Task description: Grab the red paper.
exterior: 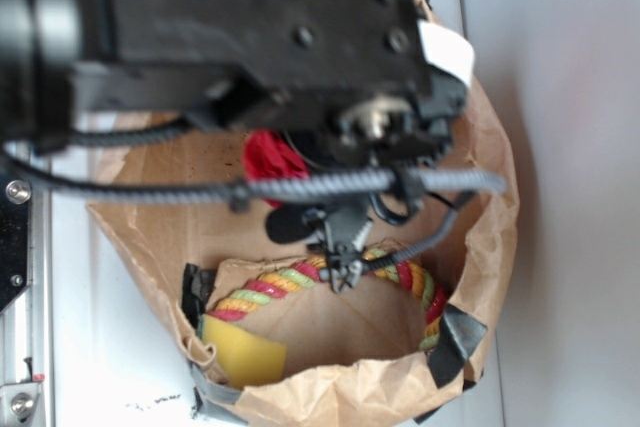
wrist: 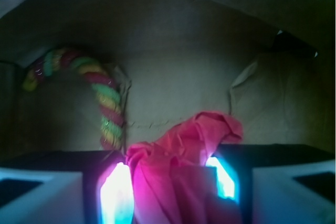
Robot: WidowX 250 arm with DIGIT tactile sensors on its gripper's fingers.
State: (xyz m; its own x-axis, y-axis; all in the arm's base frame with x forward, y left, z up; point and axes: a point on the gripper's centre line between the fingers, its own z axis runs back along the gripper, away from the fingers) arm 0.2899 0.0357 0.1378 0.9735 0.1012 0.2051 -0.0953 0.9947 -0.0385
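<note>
Gripper (wrist: 170, 182) is pinching the red paper (wrist: 184, 161): wrist view shows the crumpled wad wedged between the two glowing finger pads (wrist: 116, 192), a twisted tail sticking up and to the right above them. Paper fills the gap between the pads; contact on both sides.

Exterior view: the arm (exterior: 230, 27) hangs over a brown paper bag (exterior: 490, 197), blocking most of the inside (view is blurry). A patch of the red paper (exterior: 272, 157) shows just under the arm body, near the bag's back wall. Cannot tell from here whether it sits on the bag floor or is off it.

Striped rope (exterior: 300, 282) (red, yellow, green) curves along the bag's front. In the wrist view it arcs at left (wrist: 105, 95), apart from the paper. Yellow sponge block (exterior: 243, 352) sits in the front-left corner, beside the rope's end.
</note>
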